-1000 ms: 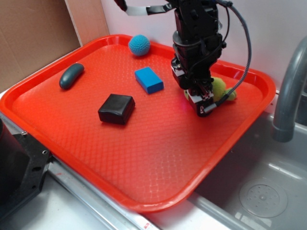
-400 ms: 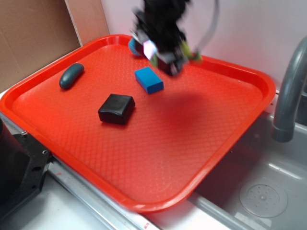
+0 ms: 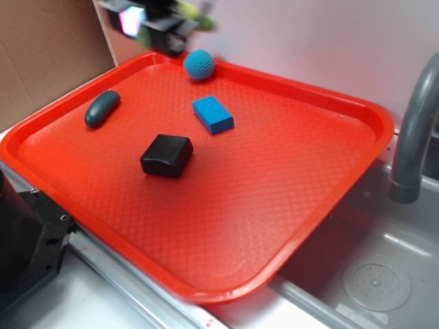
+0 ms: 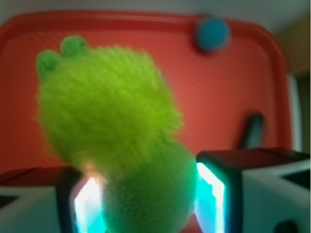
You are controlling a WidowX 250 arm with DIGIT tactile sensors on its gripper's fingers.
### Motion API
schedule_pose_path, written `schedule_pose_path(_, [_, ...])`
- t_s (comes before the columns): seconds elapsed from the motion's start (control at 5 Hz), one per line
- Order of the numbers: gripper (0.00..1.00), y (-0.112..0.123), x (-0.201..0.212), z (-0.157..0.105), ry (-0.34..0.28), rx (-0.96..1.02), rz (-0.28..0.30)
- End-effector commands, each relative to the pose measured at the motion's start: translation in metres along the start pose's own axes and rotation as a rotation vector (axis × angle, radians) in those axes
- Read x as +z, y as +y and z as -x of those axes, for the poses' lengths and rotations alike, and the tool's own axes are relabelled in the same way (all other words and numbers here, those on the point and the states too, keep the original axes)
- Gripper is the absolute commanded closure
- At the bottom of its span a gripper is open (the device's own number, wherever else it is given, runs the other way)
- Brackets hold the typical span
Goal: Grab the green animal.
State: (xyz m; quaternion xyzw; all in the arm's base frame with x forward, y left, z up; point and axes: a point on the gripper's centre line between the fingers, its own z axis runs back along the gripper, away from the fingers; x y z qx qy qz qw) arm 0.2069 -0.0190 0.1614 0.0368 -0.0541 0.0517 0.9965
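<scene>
We count one red tray [image 3: 322, 171] in the exterior view, a dark block of equipment [image 3: 27, 240] outside its left rim. At the right, a grey faucet [image 3: 415, 130] is cut off by the frame edge, above a sink basin [image 3: 370, 274].

The gripper [image 3: 161, 24] sits at the top edge, above the tray's far rim, blurred and cropped, so we cannot make out its shape there. A smear of yellow-green beside it is all that view gives of the green animal [image 4: 121, 131].

In the wrist view the animal takes up the left and centre of the frame: one fuzzy shell, two small green feet at upper left, and a smoother light green part pinched between the two glowing fingers [image 4: 214, 194], which press on both its sides. It is held off the tray.

Four loose things lie on the tray, one of each: a black block [image 3: 167, 155], a blue block [image 3: 212, 114], a dark teal oblong [image 3: 102, 108] and a teal crocheted ball [image 3: 199, 64].
</scene>
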Motion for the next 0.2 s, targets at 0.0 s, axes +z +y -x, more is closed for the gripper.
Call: schedule_pose_path(0.0, [1.0, 0.0116, 0.0082, 0.0242, -0.024, 0.026, 0.055])
